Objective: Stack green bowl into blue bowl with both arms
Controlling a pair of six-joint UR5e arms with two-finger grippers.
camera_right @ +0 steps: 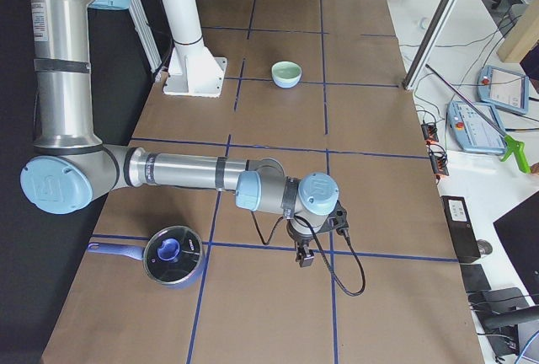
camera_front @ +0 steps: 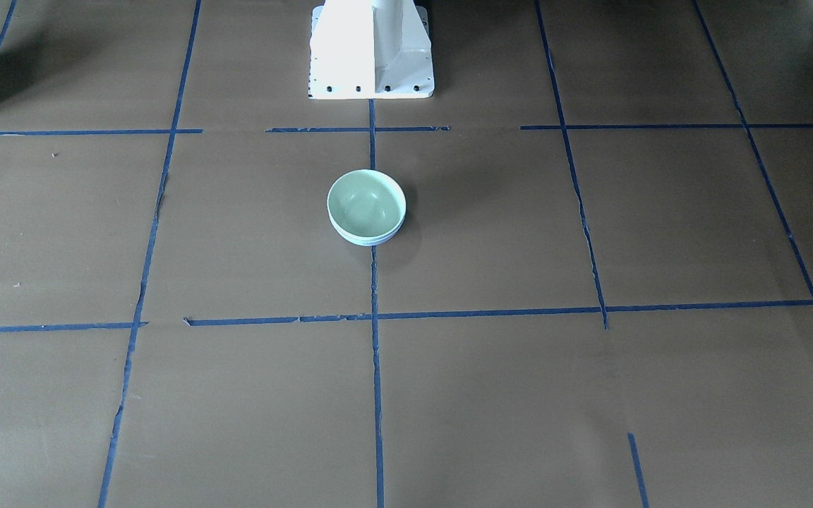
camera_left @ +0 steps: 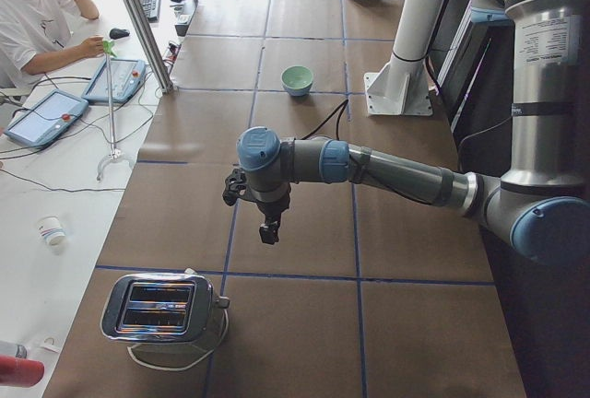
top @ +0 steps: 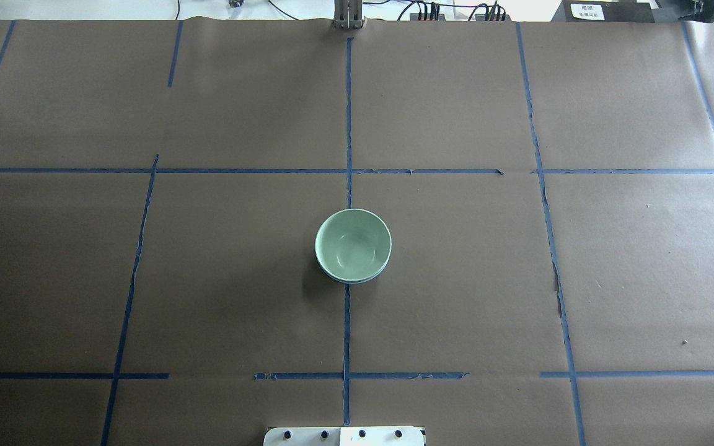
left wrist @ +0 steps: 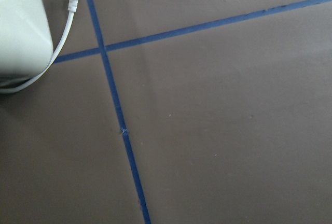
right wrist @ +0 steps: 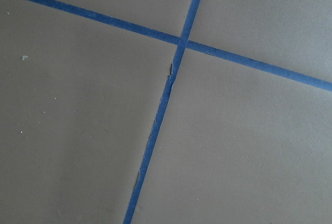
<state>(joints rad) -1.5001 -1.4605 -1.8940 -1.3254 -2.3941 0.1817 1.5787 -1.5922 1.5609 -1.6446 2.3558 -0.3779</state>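
Starting on the left: the left gripper (camera_left: 269, 230) hangs fingers-down over the brown paper (top: 456, 279), near a toaster (camera_left: 161, 309). It only shows in the left-end view, small and side-on, so I honestly can't tell if the jaws are wide or narrow. Its wrist cam only catches the toaster's pale side, a white cord (left wrist: 59, 42) and some tape.

In the middle, the green bowl (top: 353, 243) sits nested inside the blue bowl (top: 351, 280). They're upright, mouths up, right on the centre tape line (top: 348, 124) in front of the white pedestal (camera_front: 371, 49). The blue one is almost completely hidden, with just a thin pale sliver of rim peeking out under the green rim. Both are round, so there's no real long axis to speak of.

On the right, the right gripper (camera_right: 303, 254) also points down, near a small pot (camera_right: 173, 254) with a blue handle. Same story here: it shows in the side view only, so I can't tell how far the jaws are apart. Its wrist cam shows crossed tape and nothing else.

Both grippers are well apart from the bowls, out toward opposite ends of the table.
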